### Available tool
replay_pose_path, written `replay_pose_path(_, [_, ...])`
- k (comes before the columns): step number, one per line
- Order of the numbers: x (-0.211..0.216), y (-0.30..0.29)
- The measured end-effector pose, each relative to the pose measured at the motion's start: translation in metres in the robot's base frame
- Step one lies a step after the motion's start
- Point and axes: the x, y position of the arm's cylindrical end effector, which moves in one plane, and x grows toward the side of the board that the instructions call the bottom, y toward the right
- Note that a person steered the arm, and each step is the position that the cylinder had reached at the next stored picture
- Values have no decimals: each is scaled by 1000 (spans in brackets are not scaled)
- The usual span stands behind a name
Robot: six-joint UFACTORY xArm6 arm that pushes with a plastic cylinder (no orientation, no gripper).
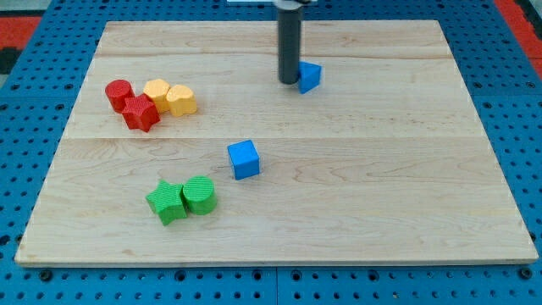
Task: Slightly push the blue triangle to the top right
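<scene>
A dark rod comes down from the view's top, and my tip [289,81] rests on a pale wooden worktop [381,195]. There are no fingers on this arm, so nothing is apart, together or clamped. The blue triangle [309,76] sits just to the view's right of my tip, touching it or nearly so. Below and to the left of my tip, near the worktop's middle, lies a blue cube [244,159]. Further down-left of my tip a green star [167,202] touches a green cylinder [199,195]. Far to the left of my tip, a red cylinder [118,93], a red star [141,113] and two yellow blocks [168,97] cluster together.
</scene>
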Motion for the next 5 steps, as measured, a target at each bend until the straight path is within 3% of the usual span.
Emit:
replay_pose_path(1, [-26, 26])
replay_pose_path(2, [-24, 18])
replay_pose_path(4, [23, -31])
replay_pose_path(5, [8, 6])
